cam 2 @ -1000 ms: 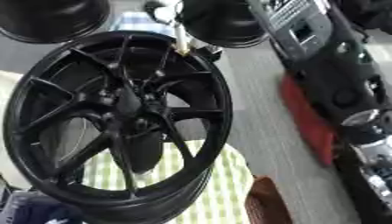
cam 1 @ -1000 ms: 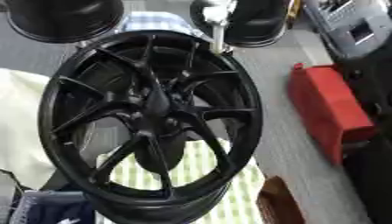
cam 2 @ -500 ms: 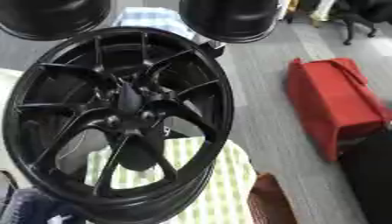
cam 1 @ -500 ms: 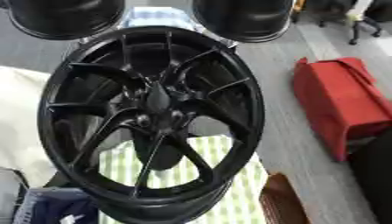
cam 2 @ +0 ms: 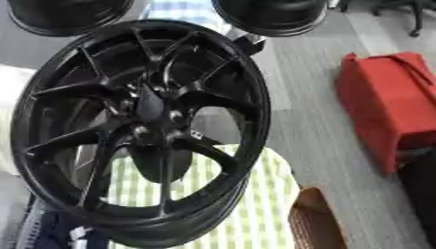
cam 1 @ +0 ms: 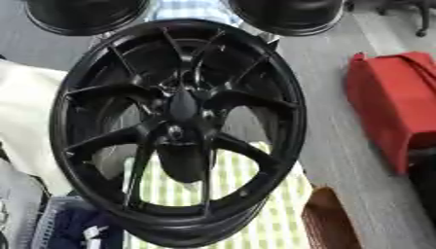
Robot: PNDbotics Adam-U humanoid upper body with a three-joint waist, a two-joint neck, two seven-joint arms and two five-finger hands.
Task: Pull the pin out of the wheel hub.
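Note:
A large black multi-spoke wheel hub (cam 1: pixel 183 107) fills the middle of both views, standing tilted on a green and white checked cloth (cam 1: pixel 255 194). Small round lug spots (cam 2: pixel 174 115) show around its dark centre. I cannot make out a pin anywhere on the hub. A small dark block (cam 2: pixel 248 40) sits against the rim's upper right edge. Neither of my hands shows in either view.
Two more black rims (cam 1: pixel 85 14) (cam 1: pixel 289 14) lie at the top edge. A red bag (cam 1: pixel 396 107) rests on the grey floor at the right, with a brown box (cam 1: pixel 328 223) below it. White fabric (cam 1: pixel 26 121) and a blue basket (cam 1: pixel 68 228) lie at the left.
A pale slim thing that stood over the rim's top edge one second ago is out of view. The whole picture has shifted, so the camera moved; the wheel hub has turned.

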